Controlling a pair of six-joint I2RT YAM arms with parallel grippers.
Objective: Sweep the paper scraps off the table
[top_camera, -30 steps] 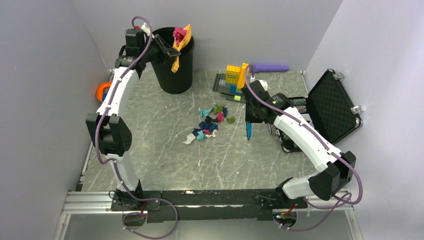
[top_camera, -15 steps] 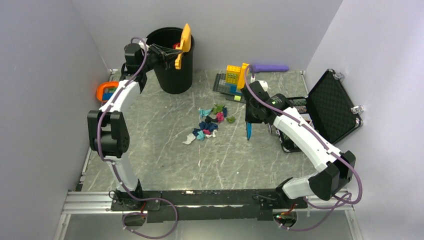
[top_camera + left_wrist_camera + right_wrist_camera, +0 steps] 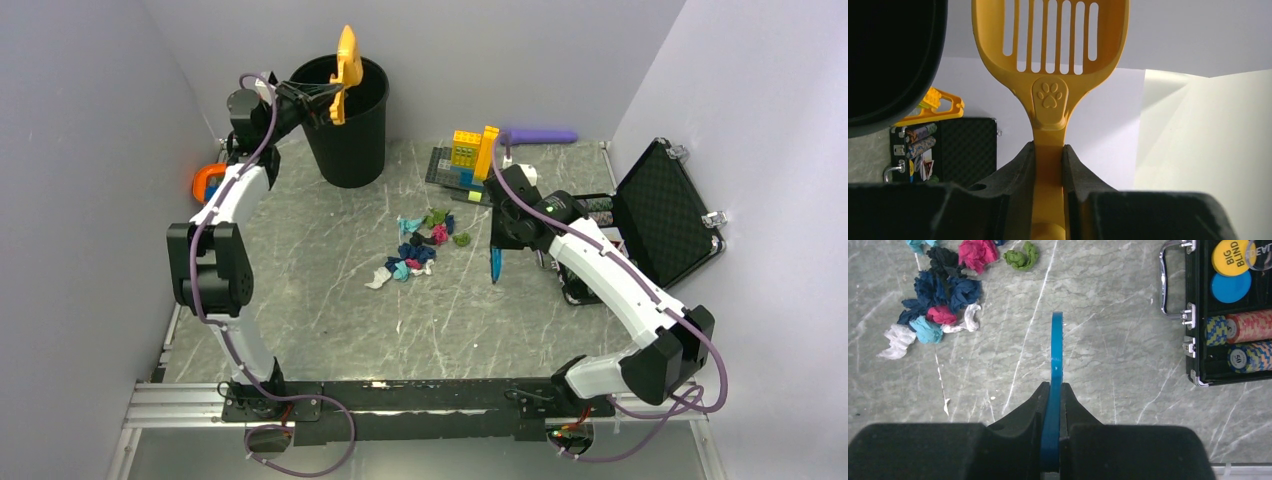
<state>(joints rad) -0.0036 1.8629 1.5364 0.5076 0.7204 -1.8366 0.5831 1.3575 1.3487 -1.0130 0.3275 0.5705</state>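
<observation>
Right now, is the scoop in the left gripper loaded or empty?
Looks empty: the yellow scoop in the left gripper stands upright at the black bin's rim, and its slotted bowl shows nothing in it.

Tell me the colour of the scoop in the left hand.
Orange-yellow scoop, best in the left wrist view.

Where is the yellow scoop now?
The scoop is a little left of centre near the top of the top view, held in the left claw over the rim of the black bin.
</observation>
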